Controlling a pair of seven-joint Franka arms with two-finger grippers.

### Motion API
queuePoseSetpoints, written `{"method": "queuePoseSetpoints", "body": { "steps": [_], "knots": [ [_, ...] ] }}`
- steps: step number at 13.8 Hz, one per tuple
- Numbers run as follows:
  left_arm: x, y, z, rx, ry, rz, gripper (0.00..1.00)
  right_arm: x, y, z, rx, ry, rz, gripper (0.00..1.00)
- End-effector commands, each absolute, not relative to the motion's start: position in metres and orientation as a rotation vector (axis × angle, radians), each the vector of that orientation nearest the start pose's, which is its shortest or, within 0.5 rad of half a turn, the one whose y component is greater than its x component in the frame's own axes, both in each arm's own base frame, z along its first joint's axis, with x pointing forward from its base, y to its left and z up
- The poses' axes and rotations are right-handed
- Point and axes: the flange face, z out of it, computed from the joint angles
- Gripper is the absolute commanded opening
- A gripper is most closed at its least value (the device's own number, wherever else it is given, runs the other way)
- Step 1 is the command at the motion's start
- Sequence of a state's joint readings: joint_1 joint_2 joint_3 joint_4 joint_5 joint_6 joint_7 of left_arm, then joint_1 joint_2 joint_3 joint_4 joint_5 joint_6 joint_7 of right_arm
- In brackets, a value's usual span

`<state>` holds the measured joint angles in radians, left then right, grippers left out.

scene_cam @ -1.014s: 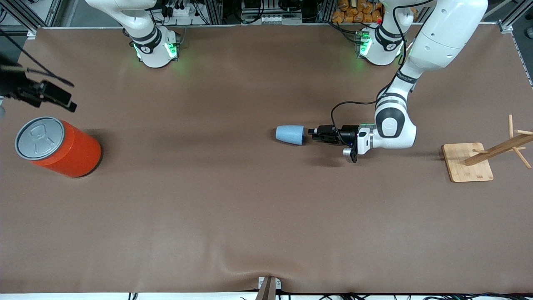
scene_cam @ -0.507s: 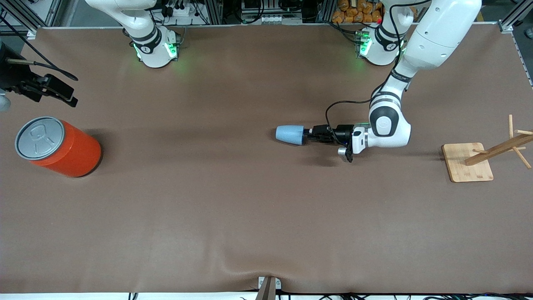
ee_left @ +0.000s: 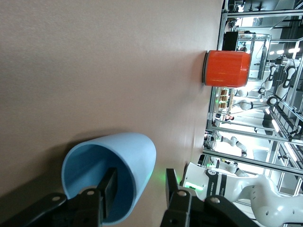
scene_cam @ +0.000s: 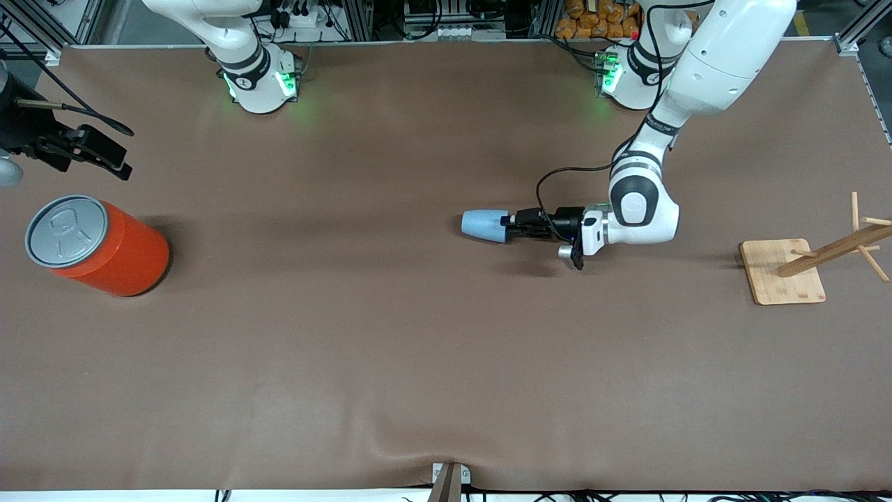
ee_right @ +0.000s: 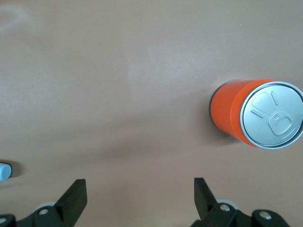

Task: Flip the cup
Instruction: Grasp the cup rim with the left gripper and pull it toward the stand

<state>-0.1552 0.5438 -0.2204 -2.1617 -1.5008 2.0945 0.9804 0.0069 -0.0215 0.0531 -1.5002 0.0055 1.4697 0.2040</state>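
1. Up close in the left wrist view, the cup (ee_left: 111, 175) lies on its side with its darker blue mouth facing the camera; one finger (ee_left: 108, 189) sits inside the mouth, the other (ee_left: 171, 187) outside the wall, so the jaws straddle the rim, spread and not pressing it.
2. Only that view shows the straddle; from the front camera the left gripper (scene_cam: 512, 224) merely meets the wide end of the cup (scene_cam: 483, 225).
3. The cup rests on the table (scene_cam: 418, 348) near its middle, narrow end pointing toward the right arm's end.
4. The left arm comes down from its base, forearm bent low, wrist level with the table, hand lying horizontal.
5. Farther off, the wooden rack (scene_cam: 801, 265) stands at the left arm's end; the orange can (scene_cam: 97, 244) stands upright at the right arm's end.
6. The right gripper (ee_right: 137, 194) waits in the air near the can (ee_right: 255, 113), fingers spread wide, holding nothing.
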Motion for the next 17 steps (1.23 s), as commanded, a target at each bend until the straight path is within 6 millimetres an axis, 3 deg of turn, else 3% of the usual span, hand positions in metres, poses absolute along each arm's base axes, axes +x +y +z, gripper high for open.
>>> {"method": "queuePoseSetpoints", "body": {
  "steps": [1, 7, 9, 13, 17],
  "knots": [
    [0.469, -0.247, 0.139, 1.963, -0.056, -0.157, 0.46, 0.533, 0.028, 0.662, -3.149, 0.159, -0.002, 1.00],
    [0.464, -0.251, 0.133, 1.973, -0.055, -0.168, 0.38, 0.535, 0.021, 0.660, -3.147, 0.042, -0.008, 1.00],
    [0.464, -0.251, 0.133, 1.974, -0.054, -0.170, 0.32, 0.535, 0.021, 0.660, -3.147, 0.042, -0.005, 1.00],
    [0.464, -0.256, 0.134, 1.970, -0.059, -0.169, 0.02, 0.535, 0.017, 0.660, -3.146, 0.056, 0.002, 1.00],
    [0.470, -0.258, 0.142, 1.959, -0.036, -0.148, 0.00, 0.535, 0.017, 0.659, -3.140, 0.055, 0.007, 1.00]
  ]
}}
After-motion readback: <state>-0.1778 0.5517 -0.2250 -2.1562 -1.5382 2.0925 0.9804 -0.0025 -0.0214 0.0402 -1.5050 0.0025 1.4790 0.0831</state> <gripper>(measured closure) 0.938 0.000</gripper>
